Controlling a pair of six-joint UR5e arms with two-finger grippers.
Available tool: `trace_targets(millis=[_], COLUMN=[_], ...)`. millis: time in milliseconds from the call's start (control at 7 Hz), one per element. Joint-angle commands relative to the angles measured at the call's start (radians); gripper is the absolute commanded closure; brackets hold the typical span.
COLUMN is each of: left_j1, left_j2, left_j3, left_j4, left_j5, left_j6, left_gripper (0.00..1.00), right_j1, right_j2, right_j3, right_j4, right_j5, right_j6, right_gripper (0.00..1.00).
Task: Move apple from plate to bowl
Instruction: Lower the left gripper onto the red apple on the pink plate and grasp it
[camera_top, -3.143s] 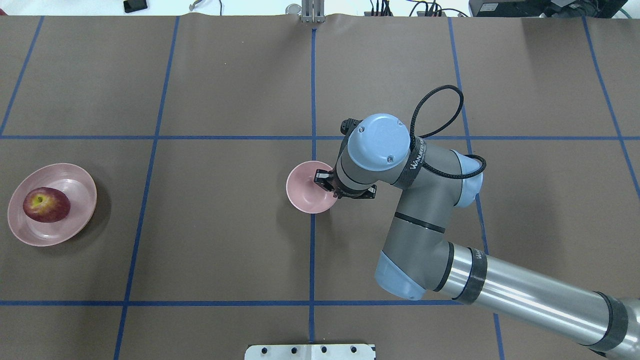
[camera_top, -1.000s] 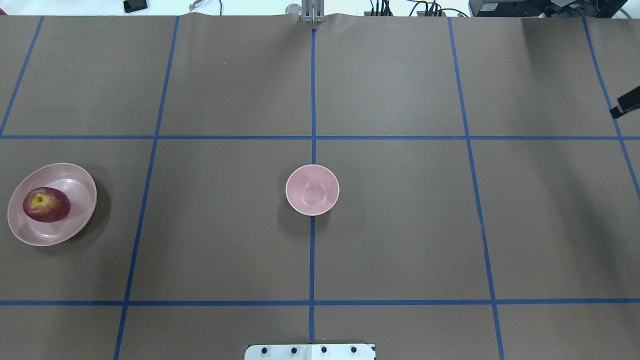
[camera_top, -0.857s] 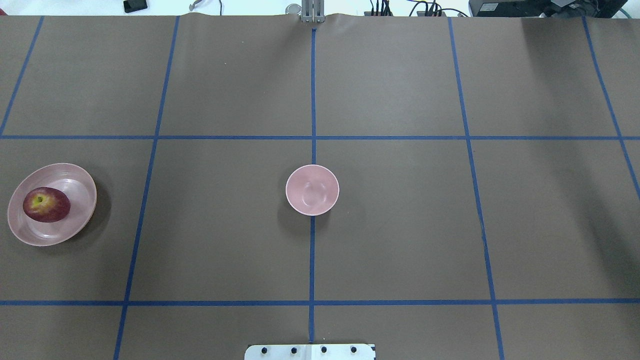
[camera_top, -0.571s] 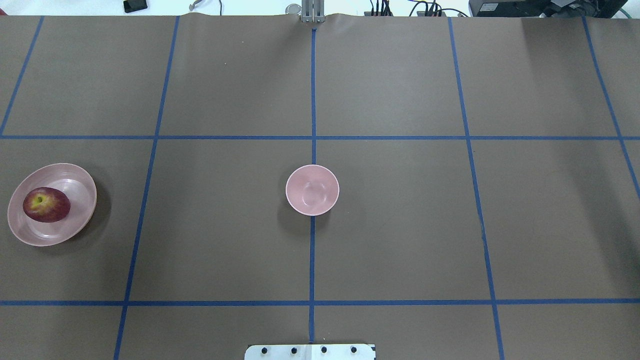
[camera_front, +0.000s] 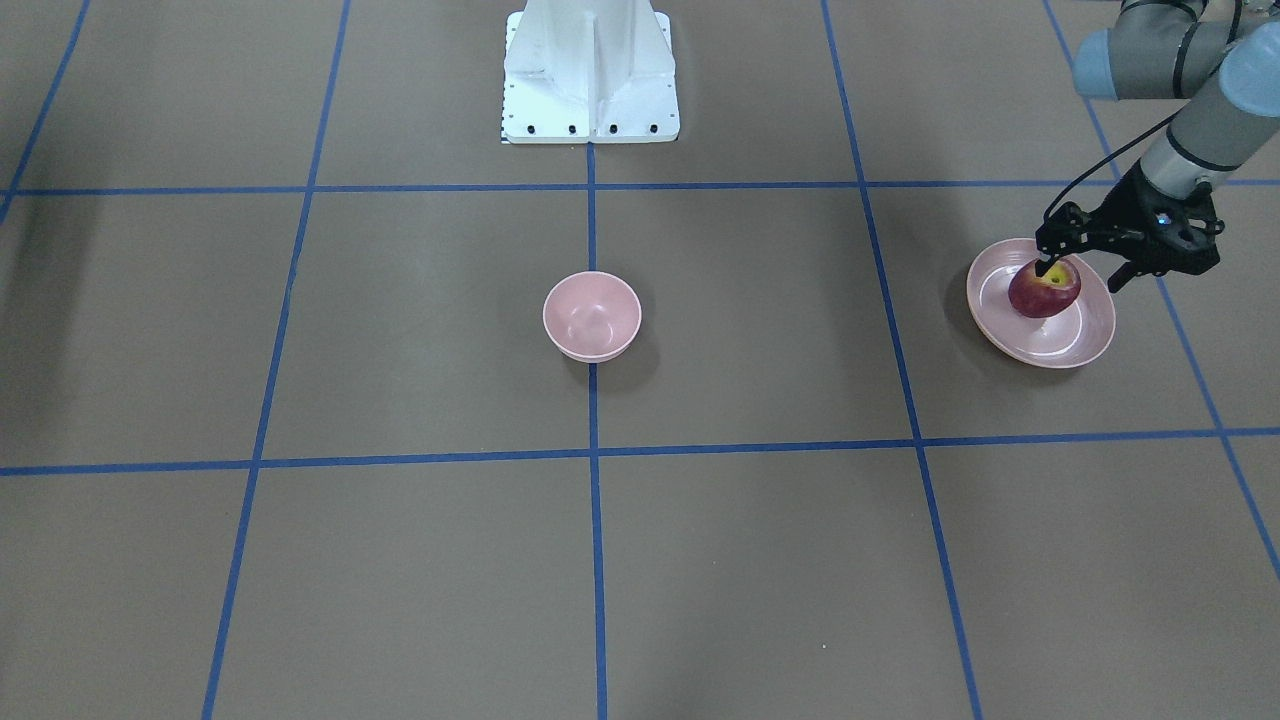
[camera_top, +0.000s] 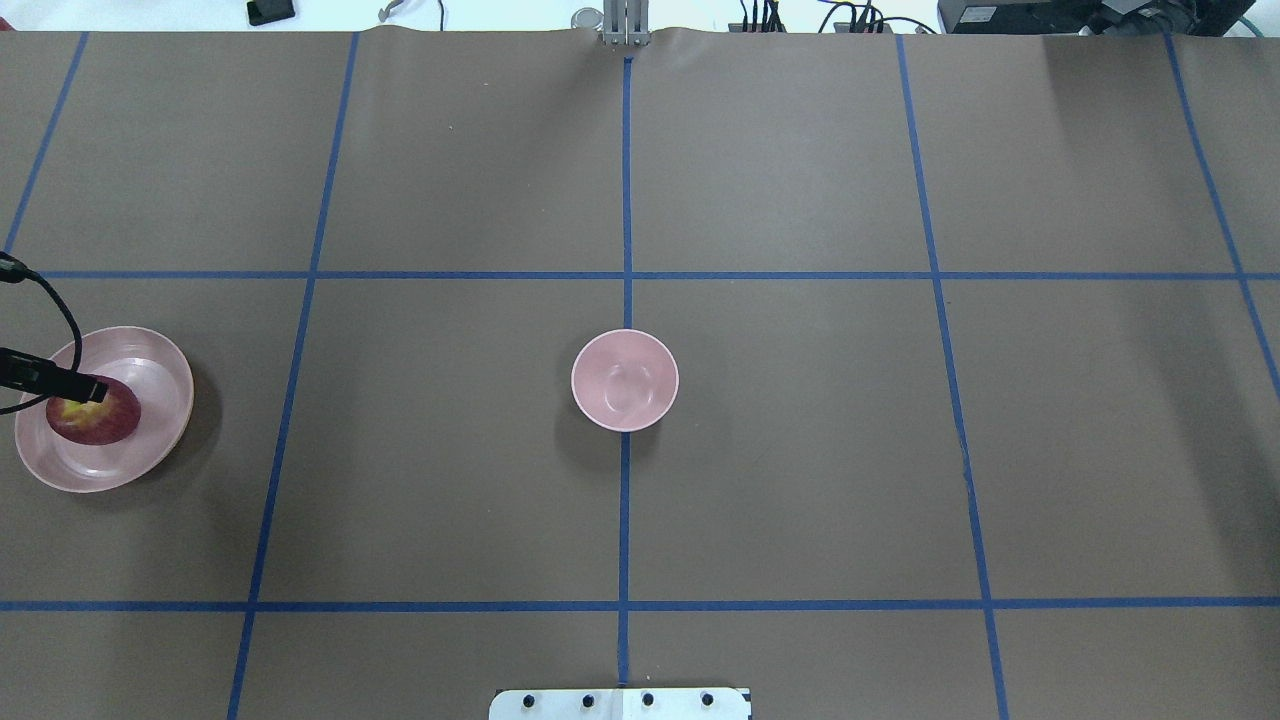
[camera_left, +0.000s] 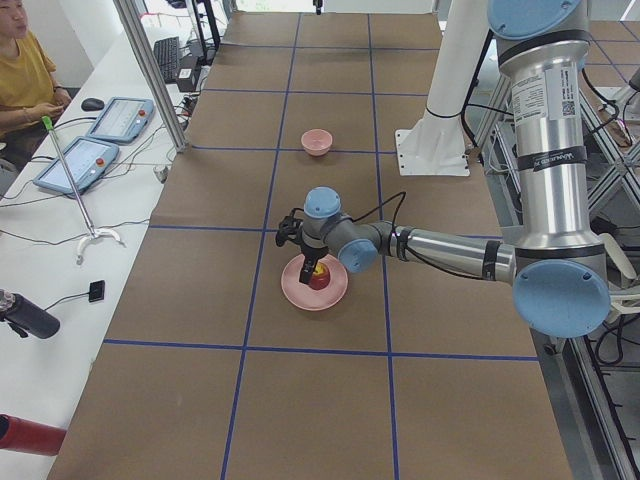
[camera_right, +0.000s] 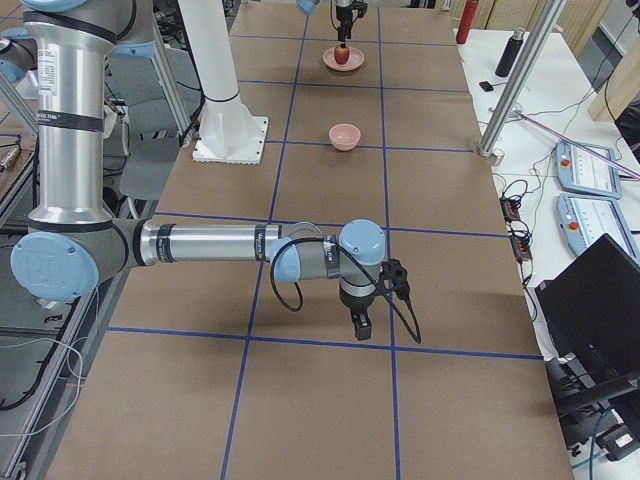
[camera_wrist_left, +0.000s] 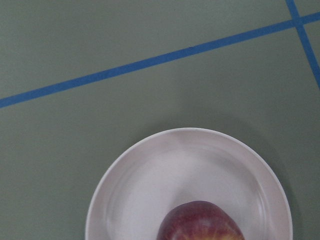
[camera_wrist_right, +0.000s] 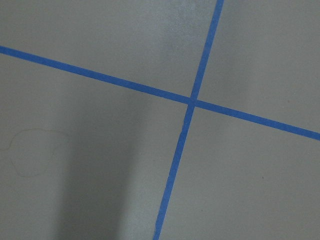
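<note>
The dark red apple (camera_front: 1047, 295) lies on the pale pink plate (camera_front: 1040, 345) at the table's left end, as seen in the overhead view (camera_top: 95, 420). My left gripper (camera_front: 1082, 274) hovers just above the apple, open, its fingers spread about the apple's width. One finger (camera_top: 85, 387) reaches over the apple's top. The left wrist view shows the apple (camera_wrist_left: 200, 222) at the bottom edge on the plate (camera_wrist_left: 150, 185). The pink bowl (camera_top: 625, 380) stands empty at the table's middle. My right gripper (camera_right: 360, 328) hangs low over bare table far from the bowl; it is open.
The white robot base (camera_front: 590, 80) stands at the table's near edge in front of the bowl. Blue tape lines grid the brown table cover. A seated person (camera_left: 25, 75) and control pendants are on a side bench beyond the far edge.
The right arm has left the bowl and gone out of the overhead view. The left gripper has come in from the left edge over the apple. Apple, plate and bowl have not moved.
</note>
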Motion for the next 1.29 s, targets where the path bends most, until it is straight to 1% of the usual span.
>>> trace_targets(millis=[0,429,714,857,1000,1143], left_j1=[0.029,0.066,0.071,0.071,0.071,0.071], left_j2=[0.003,-0.023,-0.052,-0.063,-0.063,-0.063], left_j3=[0.006,0.070,0.126,0.145,0.145,0.145], left_j4=[-0.009,-0.014,-0.052,-0.073,-0.074,-0.071], left_j5=[0.021,0.017,0.014,0.009,0.007,0.007], left_j6=[-0.016,-0.016,-0.007,-0.009,-0.009,-0.007], left_gripper=[0.01,0.01,0.02,0.09,0.43,0.72], right_j1=[0.000,0.000,0.000,0.000,0.000,0.000], right_j2=[-0.005,-0.005,-0.005,-0.004,-0.004,-0.004], right_j3=[0.000,0.000,0.000,0.000,0.000,0.000], right_j4=[0.000,0.000,0.000,0.000,0.000,0.000], right_j5=[0.003,0.003,0.002,0.001,0.002,0.003], right_j6=[0.003,0.009,0.011,0.011,0.011,0.011], right_gripper=[0.00,0.00,0.00,0.00,0.00,0.00])
